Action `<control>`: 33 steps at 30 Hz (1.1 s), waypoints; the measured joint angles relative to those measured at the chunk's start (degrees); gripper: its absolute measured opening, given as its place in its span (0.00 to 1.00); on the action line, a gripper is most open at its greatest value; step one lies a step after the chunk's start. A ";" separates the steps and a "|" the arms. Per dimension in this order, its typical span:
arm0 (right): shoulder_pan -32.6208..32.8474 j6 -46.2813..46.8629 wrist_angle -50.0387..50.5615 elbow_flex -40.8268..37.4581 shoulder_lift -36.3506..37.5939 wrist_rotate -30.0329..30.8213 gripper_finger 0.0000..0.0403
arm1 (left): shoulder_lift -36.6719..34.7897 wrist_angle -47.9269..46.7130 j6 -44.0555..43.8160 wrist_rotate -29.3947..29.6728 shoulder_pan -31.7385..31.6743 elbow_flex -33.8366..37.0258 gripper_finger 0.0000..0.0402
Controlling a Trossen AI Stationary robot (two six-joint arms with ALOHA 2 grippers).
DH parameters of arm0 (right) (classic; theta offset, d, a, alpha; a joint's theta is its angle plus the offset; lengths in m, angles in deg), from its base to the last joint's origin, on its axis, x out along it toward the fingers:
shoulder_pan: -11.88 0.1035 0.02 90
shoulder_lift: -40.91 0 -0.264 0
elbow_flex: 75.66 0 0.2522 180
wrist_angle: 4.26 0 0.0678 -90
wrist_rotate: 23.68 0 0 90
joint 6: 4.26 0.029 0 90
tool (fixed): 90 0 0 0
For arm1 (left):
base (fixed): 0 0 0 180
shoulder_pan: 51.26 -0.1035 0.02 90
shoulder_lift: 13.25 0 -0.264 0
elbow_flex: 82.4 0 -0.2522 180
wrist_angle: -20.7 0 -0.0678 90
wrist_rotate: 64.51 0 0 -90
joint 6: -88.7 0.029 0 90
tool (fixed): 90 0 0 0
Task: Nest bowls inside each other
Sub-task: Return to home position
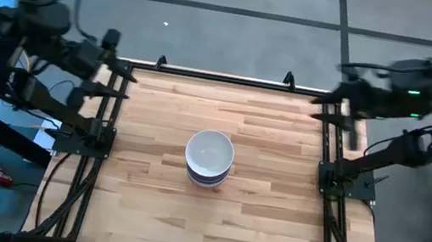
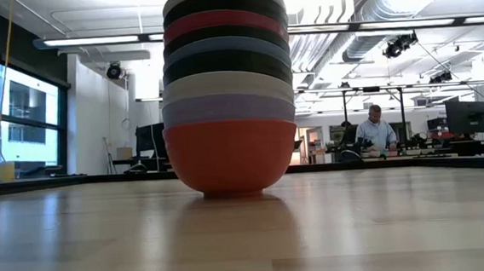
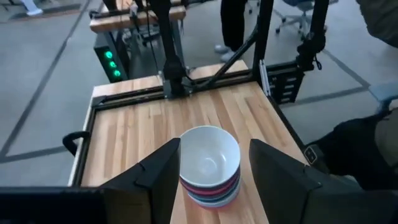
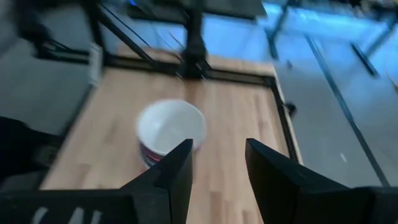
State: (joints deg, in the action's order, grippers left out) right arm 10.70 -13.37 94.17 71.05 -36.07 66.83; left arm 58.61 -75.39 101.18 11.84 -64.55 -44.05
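The bowls stand nested in one stack (image 1: 209,159) at the middle of the table, a white bowl on top. In the low view the stack (image 2: 228,94) rests by the foot of its red bottom bowl (image 2: 231,158); above it come lavender, white, black, blue, red and black rims. The stack also shows in the left wrist view (image 3: 209,165) and the right wrist view (image 4: 170,132). My left gripper (image 3: 214,168) is open, high over the table's left edge. My right gripper (image 4: 219,165) is open, high over the right edge. Neither touches anything.
Black metal frames run along the table's left (image 1: 98,133) and right (image 1: 333,169) edges, with a rail at the far edge (image 1: 223,76). Bare wood (image 1: 143,205) lies all around the stack. A person (image 2: 376,130) sits in the room far behind the table.
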 joint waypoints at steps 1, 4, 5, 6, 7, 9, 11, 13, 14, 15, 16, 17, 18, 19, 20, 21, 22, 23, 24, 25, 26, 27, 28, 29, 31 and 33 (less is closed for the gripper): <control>0.41 -0.20 -0.18 0.00 1.45 -1.11 0.35 | -1.66 0.73 -0.51 0.97 0.61 1.51 0.44; 1.36 -0.25 -1.15 0.00 5.49 -2.23 0.35 | -6.77 4.00 -1.39 2.36 1.97 5.72 0.44; 1.66 -0.24 -1.16 0.00 6.79 -2.38 0.35 | -8.27 5.41 -1.38 2.38 2.26 7.09 0.44; 1.91 -0.26 -1.20 0.00 8.07 -2.50 0.35 | -9.96 6.89 -1.39 2.38 2.45 8.33 0.44; 2.12 -0.27 -1.24 0.00 9.24 -2.51 0.35 | -11.64 8.22 -1.39 2.38 2.60 9.56 0.44; 2.47 -0.19 -0.84 0.00 11.98 -2.51 0.35 | -14.89 10.71 -1.39 2.38 2.63 11.99 0.44; 2.48 0.03 -0.20 0.00 14.57 -2.53 0.35 | -18.48 13.33 -1.39 2.54 2.63 14.53 0.44; 2.48 0.05 0.23 0.00 17.31 -2.51 0.35 | -22.22 16.49 -1.38 3.16 2.61 17.51 0.44; 2.48 0.03 0.26 0.00 18.63 -2.51 0.35 | -24.00 18.21 -1.35 3.58 2.60 19.00 0.44; 2.48 0.00 0.23 -0.07 20.06 -2.51 0.35 | -25.77 19.70 -1.15 4.01 2.59 20.62 0.44; 2.48 -0.13 0.11 -0.57 21.54 -2.51 0.35 | -27.36 20.94 -0.86 4.48 2.59 22.33 0.44; 2.48 -0.23 0.03 -1.30 22.87 -2.51 0.35 | -28.84 22.67 -0.56 5.38 2.59 24.00 0.44; 2.48 -0.30 -0.15 -2.31 24.31 -2.51 0.35 | -30.32 24.33 -0.42 6.14 2.57 25.66 0.44; 2.46 -0.32 -0.37 -3.60 25.82 -2.48 0.35 | -31.75 26.00 -0.32 6.58 2.56 27.35 0.44; 2.46 -0.21 -1.15 -5.05 27.37 -2.41 0.35 | -33.21 27.91 -0.24 6.68 2.56 28.99 0.44; 2.44 -0.10 -2.13 -6.73 29.13 -2.33 0.35 | -34.59 29.50 0.13 6.78 2.56 30.41 0.44; 2.40 0.03 -2.70 -8.50 31.00 -2.29 0.35 | -35.82 30.79 0.62 6.82 2.56 31.88 0.44; 2.33 0.03 -3.16 -10.56 32.92 -2.23 0.35 | -36.98 31.90 1.32 6.84 2.56 33.24 0.44; 2.31 -0.19 -3.89 -12.68 34.76 -2.25 0.35 | -38.05 33.00 1.87 6.84 2.56 34.61 0.44; 2.31 -0.23 -4.92 -15.13 36.51 -2.27 0.35 | -38.96 34.18 2.27 6.84 2.56 36.02 0.44; 2.31 -0.22 -6.24 -17.69 38.32 -2.25 0.35 | -39.81 35.69 2.56 6.82 2.56 37.34 0.44; 2.31 -0.19 -7.47 -20.19 40.00 -2.25 0.35 | -40.60 36.89 2.66 6.84 2.56 38.55 0.44; 2.31 -0.22 -8.53 -22.54 41.66 -2.24 0.35 | -41.33 37.80 2.71 6.84 2.56 39.64 0.44; 2.31 -0.28 -9.38 -24.78 43.47 -2.25 0.35 | -41.96 38.59 2.89 6.84 2.56 40.64 0.44; 2.31 -0.81 -10.69 -28.89 47.01 -2.25 0.35 | -43.12 38.99 3.46 6.82 2.56 42.46 0.44; 2.31 -1.45 -12.93 -33.73 50.28 -2.25 0.35 | -44.02 39.34 3.77 6.83 2.54 44.36 0.44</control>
State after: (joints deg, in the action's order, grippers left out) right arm 13.01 -14.81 81.24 37.32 14.21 64.58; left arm 14.59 -36.05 104.95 18.67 -62.00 0.31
